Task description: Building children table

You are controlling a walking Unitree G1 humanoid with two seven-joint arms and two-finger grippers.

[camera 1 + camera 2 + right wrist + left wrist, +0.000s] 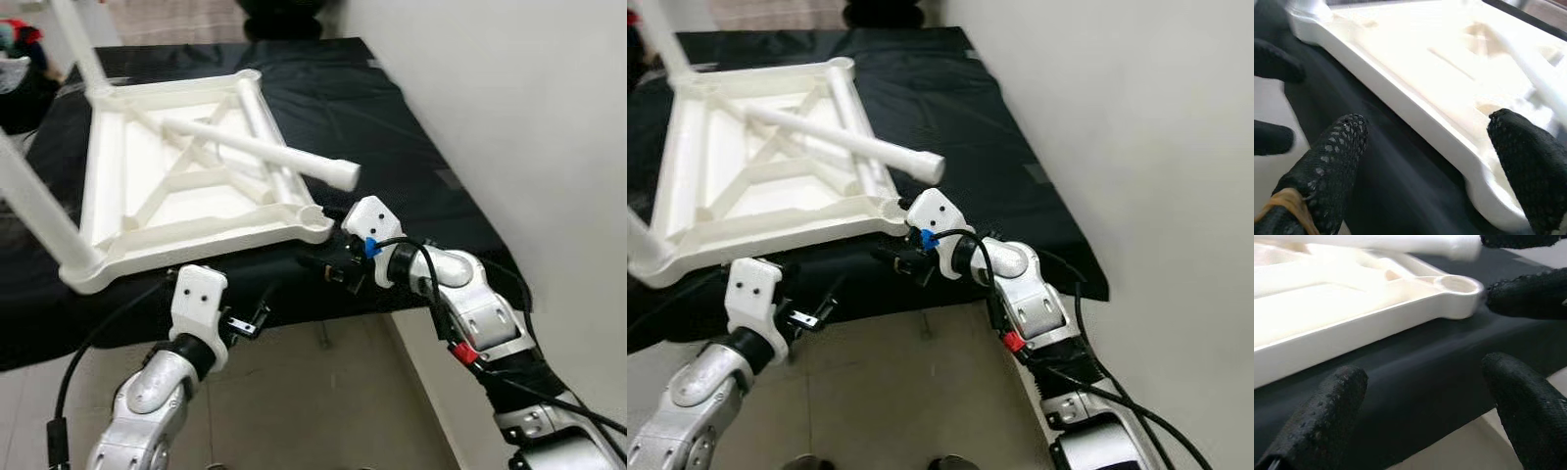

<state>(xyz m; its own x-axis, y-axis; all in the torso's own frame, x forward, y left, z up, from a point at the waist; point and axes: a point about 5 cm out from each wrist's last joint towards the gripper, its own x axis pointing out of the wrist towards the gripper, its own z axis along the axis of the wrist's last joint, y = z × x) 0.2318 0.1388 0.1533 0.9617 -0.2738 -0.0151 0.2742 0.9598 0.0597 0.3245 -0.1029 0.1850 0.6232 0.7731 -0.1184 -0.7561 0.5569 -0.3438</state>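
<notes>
Two claws at the near edge of a black-draped tabletop (411, 127), white wall (529, 108) close along the robot's right, tiled floor (313, 392) below the edge. Dark clutter at far left, too small to identify. White plastic children table (186, 186) lying upside down on the black cloth, ribbed underside facing up, square frame turned slightly so one empty corner socket (312, 213) sits nearest the right claw. Two legs already standing in sockets: one (34, 211) at near-left corner, one (78, 44) at far-left corner, both rising toward the camera. Loose white leg (265, 152) lying across the frame, long axis diagonal from middle of the frame out past the near-right corner, wider open end (345, 174) overhanging toward the right. Right claw (328, 264) low at the tabletop edge just beside the empty socket, fingers spread, nothing between them. Left claw (245, 321) at the near edge, fingers spread, pinching nothing, pointing toward the same corner. Loose leg overhanging right above the right claw.
</notes>
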